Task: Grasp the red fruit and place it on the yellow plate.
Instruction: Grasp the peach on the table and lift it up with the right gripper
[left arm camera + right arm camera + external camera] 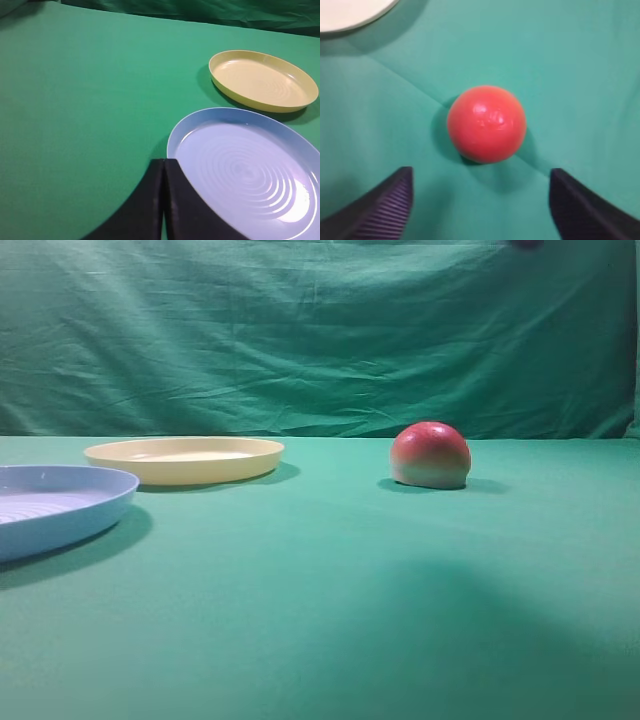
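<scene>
The red fruit (pixel 431 454) rests on the green cloth right of centre, red on top and pale at its base. From above it shows as a red ball (pixel 486 123), with my right gripper (pixel 481 172) open just short of it and nothing between the fingers. The yellow plate (pixel 184 458) lies empty at the back left, also seen in the left wrist view (pixel 263 80). My left gripper (pixel 164 161) is shut, its tips over the cloth at the near edge of the blue plate. Neither gripper shows in the exterior high view.
A light-blue ridged plate (pixel 60 505) lies at the left edge, in front of the yellow one, and fills the lower right of the left wrist view (pixel 247 172). A green cloth backdrop (pixel 320 335) hangs behind the table.
</scene>
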Tool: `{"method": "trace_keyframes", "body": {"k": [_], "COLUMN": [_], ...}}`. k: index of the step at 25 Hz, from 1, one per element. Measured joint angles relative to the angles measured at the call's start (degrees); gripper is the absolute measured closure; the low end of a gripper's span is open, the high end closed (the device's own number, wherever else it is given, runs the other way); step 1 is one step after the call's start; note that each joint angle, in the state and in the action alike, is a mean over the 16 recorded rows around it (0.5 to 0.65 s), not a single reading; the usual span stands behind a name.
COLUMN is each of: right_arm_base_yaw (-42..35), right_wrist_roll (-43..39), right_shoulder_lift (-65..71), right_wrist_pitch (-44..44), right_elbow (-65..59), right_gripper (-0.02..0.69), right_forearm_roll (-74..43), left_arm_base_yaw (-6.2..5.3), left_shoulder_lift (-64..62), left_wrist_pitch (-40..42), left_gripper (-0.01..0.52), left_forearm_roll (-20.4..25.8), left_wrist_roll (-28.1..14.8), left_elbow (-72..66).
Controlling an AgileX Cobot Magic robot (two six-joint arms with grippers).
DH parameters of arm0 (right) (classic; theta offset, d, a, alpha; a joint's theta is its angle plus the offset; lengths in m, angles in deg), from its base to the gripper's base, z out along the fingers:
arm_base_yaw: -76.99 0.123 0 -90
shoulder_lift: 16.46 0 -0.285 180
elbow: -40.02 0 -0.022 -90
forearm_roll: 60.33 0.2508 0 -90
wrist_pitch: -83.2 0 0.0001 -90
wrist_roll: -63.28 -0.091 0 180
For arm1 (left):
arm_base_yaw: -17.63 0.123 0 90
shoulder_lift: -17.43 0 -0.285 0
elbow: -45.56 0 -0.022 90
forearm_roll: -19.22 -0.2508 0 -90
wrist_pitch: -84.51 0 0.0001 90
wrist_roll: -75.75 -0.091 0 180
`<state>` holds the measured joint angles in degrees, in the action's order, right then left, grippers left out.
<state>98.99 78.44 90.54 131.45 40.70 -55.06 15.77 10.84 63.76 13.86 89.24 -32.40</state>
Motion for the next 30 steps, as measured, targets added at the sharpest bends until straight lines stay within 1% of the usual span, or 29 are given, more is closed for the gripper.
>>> {"method": "trace_keyframes", "body": {"k": [5,7,9,11,15,19,21,24,30], "right_arm_base_yaw": [0.10,0.10,0.11,0.15,0.45,0.86,1.06,1.36,1.99], "right_wrist_roll": [-0.19,-0.06,0.16,0.54,1.85,3.51,4.35,5.42,6.68], "right_shoulder_lift": [5.92,7.88,9.67,11.27,14.08,16.16,16.84,17.56,18.57], "right_wrist_pitch": [-0.20,-0.89,-1.77,-2.79,-5.19,-7.56,-8.41,-8.78,-6.22], "right_elbow": [2.50,2.93,3.17,3.26,3.30,3.38,3.50,4.10,8.98], "right_gripper": [0.154,0.092,0.048,0.034,0.060,0.109,0.148,0.229,0.372], "right_forearm_roll": [0.18,0.37,0.61,0.84,1.19,1.45,1.54,1.58,1.59], "left_arm_base_yaw": [0.00,0.00,0.00,0.00,0.00,0.00,0.00,0.00,0.00], "left_shoulder_lift": [0.00,0.00,0.00,0.00,0.00,0.00,0.00,0.00,0.00], "left_wrist_pitch": [0.00,0.00,0.00,0.00,0.00,0.00,0.00,0.00,0.00], "left_gripper": [0.514,0.514,0.514,0.514,0.514,0.514,0.514,0.514,0.514], "left_forearm_roll": [0.00,0.00,0.00,0.00,0.00,0.00,0.00,0.00,0.00], "left_wrist_roll": [0.00,0.00,0.00,0.00,0.00,0.00,0.00,0.00,0.00], "left_elbow": [0.00,0.00,0.00,0.00,0.00,0.00,0.00,0.00,0.00]}}
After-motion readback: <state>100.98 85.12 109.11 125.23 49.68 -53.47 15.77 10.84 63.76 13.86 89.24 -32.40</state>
